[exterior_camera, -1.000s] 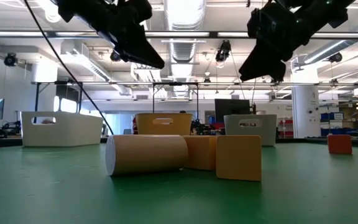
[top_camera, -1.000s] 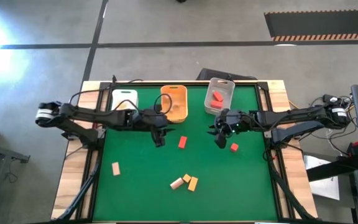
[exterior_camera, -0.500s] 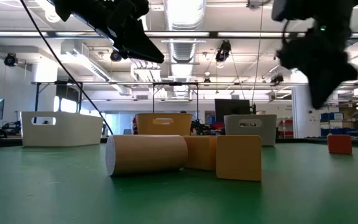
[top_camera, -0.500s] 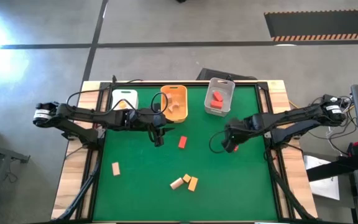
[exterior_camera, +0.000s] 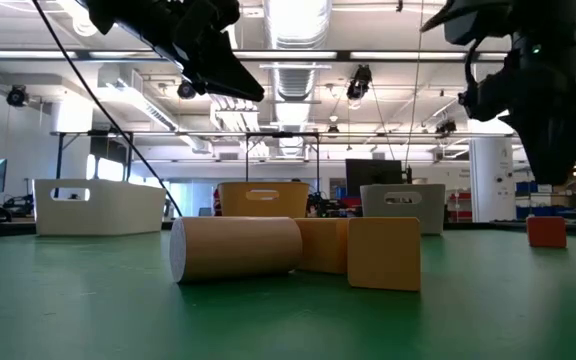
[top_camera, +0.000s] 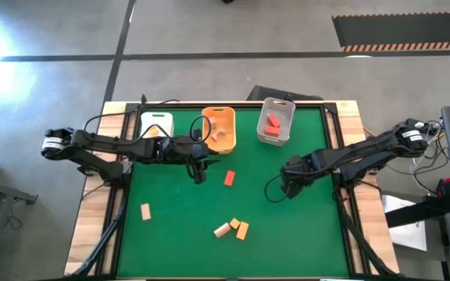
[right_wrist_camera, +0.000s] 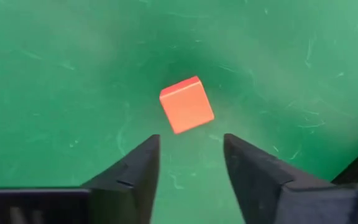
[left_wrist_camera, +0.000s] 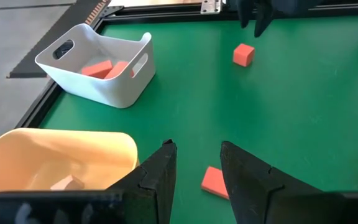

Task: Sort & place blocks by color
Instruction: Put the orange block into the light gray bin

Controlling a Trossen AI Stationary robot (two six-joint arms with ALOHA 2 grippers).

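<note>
Red cube (right_wrist_camera: 186, 104) unmoved, right gripper (right_wrist_camera: 188, 163) now directly above, open

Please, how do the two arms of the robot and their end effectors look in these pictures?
Both arms are dark, slim and jointed, with black cables looping beside them and a pale, silvery part at each base. The left end effector and the right end effector each have two flat, black, angular fingers, tapering to blunt tips. No markings are readable.
</note>
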